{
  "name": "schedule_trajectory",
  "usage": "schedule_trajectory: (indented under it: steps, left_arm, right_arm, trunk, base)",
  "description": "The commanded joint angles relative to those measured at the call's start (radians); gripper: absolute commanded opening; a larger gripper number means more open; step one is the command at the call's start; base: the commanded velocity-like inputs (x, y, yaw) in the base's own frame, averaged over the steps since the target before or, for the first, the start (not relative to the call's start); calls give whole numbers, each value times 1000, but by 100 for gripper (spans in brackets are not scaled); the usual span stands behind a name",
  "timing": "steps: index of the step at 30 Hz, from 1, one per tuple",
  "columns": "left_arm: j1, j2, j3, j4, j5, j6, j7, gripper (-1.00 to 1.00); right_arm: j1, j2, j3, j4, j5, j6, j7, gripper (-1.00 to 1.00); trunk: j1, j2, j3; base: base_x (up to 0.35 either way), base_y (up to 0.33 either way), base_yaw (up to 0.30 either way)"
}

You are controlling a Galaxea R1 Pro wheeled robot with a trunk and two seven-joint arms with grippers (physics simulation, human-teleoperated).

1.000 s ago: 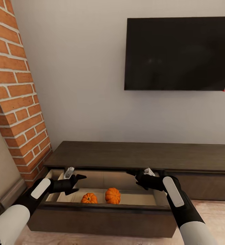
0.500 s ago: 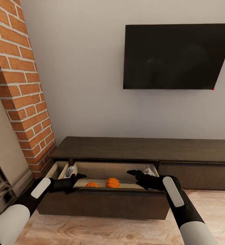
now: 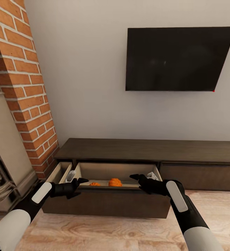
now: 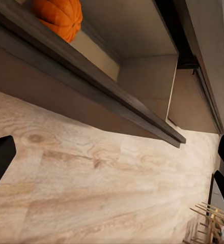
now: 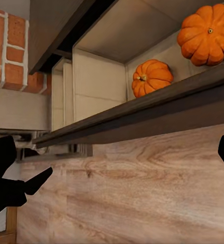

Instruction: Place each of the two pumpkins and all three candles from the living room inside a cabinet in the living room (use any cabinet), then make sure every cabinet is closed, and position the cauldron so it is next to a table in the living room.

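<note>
The long dark brown cabinet (image 3: 146,150) stands against the wall with its left drawer (image 3: 108,202) pulled out. Two orange pumpkins (image 3: 115,182) (image 3: 94,183) lie inside it. In the right wrist view both pumpkins (image 5: 208,33) (image 5: 151,77) sit behind the drawer front, and the left wrist view catches one pumpkin (image 4: 58,16). My left gripper (image 3: 78,187) hovers open at the drawer's left front corner. My right gripper (image 3: 138,182) is open near the drawer's right end. Both hold nothing. The candles and the cauldron are out of view.
A brick chimney and fireplace (image 3: 21,87) rise at the left, close to the cabinet's end. A black TV (image 3: 177,59) hangs on the wall above. The small pale pieces at the drawer's two ends are parts of my grippers. Light wooden floor (image 3: 104,233) stretches in front.
The whole view has shifted: the camera has drawn back, so the cabinet looks smaller and farther. Both grippers keep their pose and the pumpkins stay in the drawer.
</note>
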Motion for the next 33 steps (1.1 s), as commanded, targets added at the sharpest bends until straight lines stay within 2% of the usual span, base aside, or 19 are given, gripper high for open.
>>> schedule_trajectory:
  steps: [1, 9, 16, 20, 24, 26, 27, 29, 33]
  left_arm:
    - [-1, 1, -4, 0, -7, -1, -9, 100]
    - [-1, 1, -5, 0, -8, -5, -8, 100]
    - [-1, 1, -6, 0, -9, -7, -7, 100]
    - [-1, 1, -7, 1, -11, -9, -7, 100]
    - [-1, -1, -8, 3, -15, -17, -6, 100]
    - [-1, -2, -15, 5, -17, -43, 10, 100]
    - [-1, -2, -17, 6, -18, -49, 20, 100]
    - [-2, -4, -20, 1, -20, -64, 84, 100]
    - [-6, -11, -21, -10, -22, -72, 209, 100]
  right_arm:
    - [-1, 0, -1, -1, -6, 3, -5, 100]
    - [-1, 5, 0, -1, -4, 2, -8, 100]
    - [-1, 13, 5, 0, 5, 1, -12, 100]
    - [-1, 14, 29, -1, 7, 1, -14, 100]
    - [-5, 19, 96, -1, 18, -2, -34, 100]
    - [-27, 22, 137, -1, 33, -5, -96, 100]
    - [-32, 24, 143, -1, 35, -6, -117, 100]
    - [-43, 33, 157, -1, 41, -6, -210, 100]
    - [-51, 42, 165, -1, 43, -5, -329, 100]
  trunk:
    - [0, 0, -1]
    - [0, 0, -1]
    - [0, 0, -1]
    - [0, 0, -1]
    - [0, 0, -1]
    - [0, 0, -1]
    - [0, 0, -1]
    - [0, 0, -1]
    - [0, 0, -1]
  base:
    - [-78, 0, 0]
    - [-218, 0, 0]
    - [-69, 0, 0]
    - [-13, 0, 0]
    - [-4, 0, 0]
    - [-2, 0, 0]
    - [0, 0, 0]
    - [0, 0, 0]
    - [0, 0, 0]
